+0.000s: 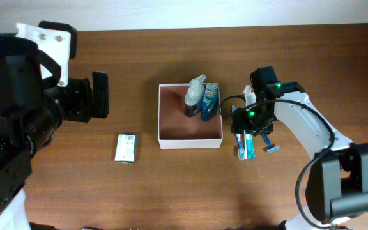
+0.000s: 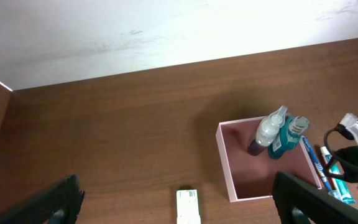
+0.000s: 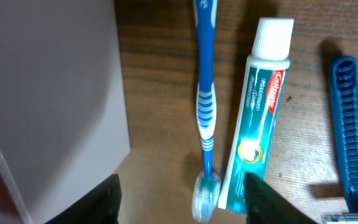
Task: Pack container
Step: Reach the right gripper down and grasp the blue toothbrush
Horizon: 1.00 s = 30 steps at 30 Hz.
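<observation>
Container [image 1: 174,118]: square shallow box, thin white walls, reddish-brown floor, mid-tabletop [image 1: 171,191], between the two arms. Most of the floor is bare. Judged light and flimsy, likely card; a pinched wall would probably flex, and the box could skid on the smooth wood. Best left where it sits and loaded from above. If it must shift, take a wall close to a corner, where it should be stiffest.

Left fingers [image 2: 303,199]: spread wide, nothing between them, held well to the box's left.

Right fingers [image 3: 104,205]: parted and empty, low over the items just right of the box, straddling the brush head and the tube's end.

Spray bottle [image 1: 195,94] and teal bottle [image 1: 210,102]: inside, together at the far right corner. Labels too small to read.

Toothpaste tube [image 3: 253,124]: flat on the wood, white cap, "Colgate" in red; finer print unreadable.

Blue toothbrush [image 3: 206,106]: just beside the tube, on its box side.

Blue razor [image 3: 345,137]: on the tube's other side.

Green-and-white packet [image 1: 126,147]: left of the box, apart; print illegible.
</observation>
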{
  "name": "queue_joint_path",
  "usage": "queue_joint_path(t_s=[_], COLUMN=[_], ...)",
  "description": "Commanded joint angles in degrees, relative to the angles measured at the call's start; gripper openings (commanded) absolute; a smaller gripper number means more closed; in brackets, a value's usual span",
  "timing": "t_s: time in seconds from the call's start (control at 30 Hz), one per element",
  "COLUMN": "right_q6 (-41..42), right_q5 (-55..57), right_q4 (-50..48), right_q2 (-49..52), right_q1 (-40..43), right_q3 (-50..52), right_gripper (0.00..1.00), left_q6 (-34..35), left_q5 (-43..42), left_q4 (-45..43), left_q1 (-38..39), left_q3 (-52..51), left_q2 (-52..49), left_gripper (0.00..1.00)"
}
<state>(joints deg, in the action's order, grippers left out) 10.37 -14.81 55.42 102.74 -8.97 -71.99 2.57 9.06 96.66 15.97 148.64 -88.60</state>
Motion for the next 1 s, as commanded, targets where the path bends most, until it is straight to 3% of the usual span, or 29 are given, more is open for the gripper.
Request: queue_joint_path(t_s=[0.0, 0.33, 0.97], right_q6=[1.16, 1.05, 1.22], right_q5=[0.42, 0.28, 6.32], right_q4=[-0.92, -3.43, -5.46], right_q2=[2.47, 7.48, 11.43], right_q1=[0.35, 0.33, 0.22], right_q3=[0.09, 0.2, 0.2], right_gripper=[0.55, 0.55, 0.33], left_q6=[-0.9, -0.9, -0.9], left_q5=[0.44, 0.44, 0.44], left_q4=[0.02, 0.02, 0.02], left_q1=[-0.26, -0.26, -0.26], left_q3=[-0.09, -0.09, -0.09], left_q2=[0.59, 0.59, 0.59], left_gripper=[0.99, 0.99, 0.99])
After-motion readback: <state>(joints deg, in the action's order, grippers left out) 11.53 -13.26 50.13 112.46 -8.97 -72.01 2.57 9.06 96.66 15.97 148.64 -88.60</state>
